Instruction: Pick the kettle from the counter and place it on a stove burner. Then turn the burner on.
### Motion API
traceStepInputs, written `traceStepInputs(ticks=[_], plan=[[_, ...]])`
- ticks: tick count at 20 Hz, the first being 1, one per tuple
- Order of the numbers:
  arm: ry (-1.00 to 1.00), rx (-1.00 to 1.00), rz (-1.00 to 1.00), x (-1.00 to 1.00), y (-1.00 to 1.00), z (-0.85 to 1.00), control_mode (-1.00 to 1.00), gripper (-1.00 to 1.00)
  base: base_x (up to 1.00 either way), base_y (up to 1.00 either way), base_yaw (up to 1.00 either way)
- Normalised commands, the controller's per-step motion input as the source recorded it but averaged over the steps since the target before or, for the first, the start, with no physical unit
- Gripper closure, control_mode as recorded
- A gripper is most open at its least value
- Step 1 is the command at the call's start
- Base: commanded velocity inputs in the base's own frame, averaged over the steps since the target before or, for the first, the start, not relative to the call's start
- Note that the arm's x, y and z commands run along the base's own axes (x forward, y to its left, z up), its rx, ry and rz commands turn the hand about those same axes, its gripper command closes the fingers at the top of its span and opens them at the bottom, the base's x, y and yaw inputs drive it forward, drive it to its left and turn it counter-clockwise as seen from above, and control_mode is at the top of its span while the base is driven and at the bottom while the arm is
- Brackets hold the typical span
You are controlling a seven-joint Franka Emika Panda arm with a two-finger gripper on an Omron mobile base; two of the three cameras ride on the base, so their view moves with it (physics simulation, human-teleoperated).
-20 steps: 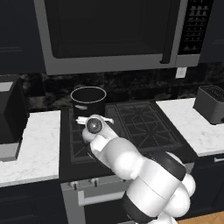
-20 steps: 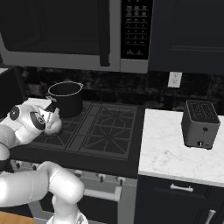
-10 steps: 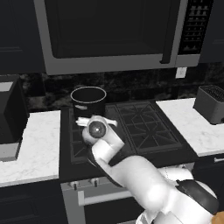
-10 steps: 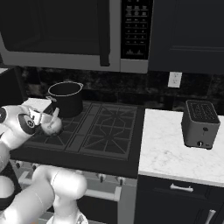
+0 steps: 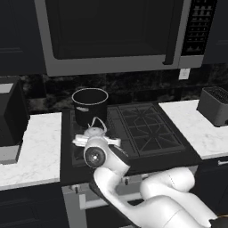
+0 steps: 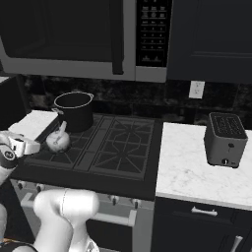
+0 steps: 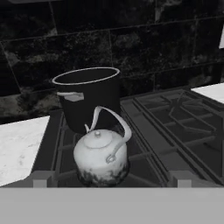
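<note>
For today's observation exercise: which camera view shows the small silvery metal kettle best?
The hand view: the small silvery metal kettle sits close and unobstructed, lid and arched handle clear. In the left base view the kettle is partly hidden behind the arm; in the right base view it looks small.

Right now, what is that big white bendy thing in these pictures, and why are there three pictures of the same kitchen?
The white bendy thing is a robot arm. At its end is a tool with two fingers for grabbing things; its fingers are spread open and hold nothing.

Two pictures come from cameras riding behind the arm, one on its left and one on its right. The third comes from a camera on the hand itself, looking forward.

In front of the tool, a small silvery kettle with a thin arched handle sits on the front left stove burner of the black stove. Behind it stands a taller black pot. White counter lies on both sides of the stove, and a dark toaster sits on the right part. A microwave hangs above.
</note>
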Motion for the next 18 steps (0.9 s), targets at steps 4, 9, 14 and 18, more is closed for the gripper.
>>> traceStepInputs(ticks=[4, 9, 14, 18], plan=[[-0.03, -0.07, -0.1, -0.77, 0.35, 0.0, -1.0, -1.0, 0.0, 0.0, 0.0], [-0.07, -0.09, -0.05, -0.49, 0.45, -0.08, -1.0, -1.0, 0.0, 0.0, 0.0], [-0.06, -0.09, 0.0, -0.21, 0.48, -0.26, -1.0, -1.0, 0.0, 0.0, 0.0], [-0.06, -0.08, 0.0, -0.05, 0.49, -0.38, -1.0, -1.0, 0.0, 0.0, 0.0]])
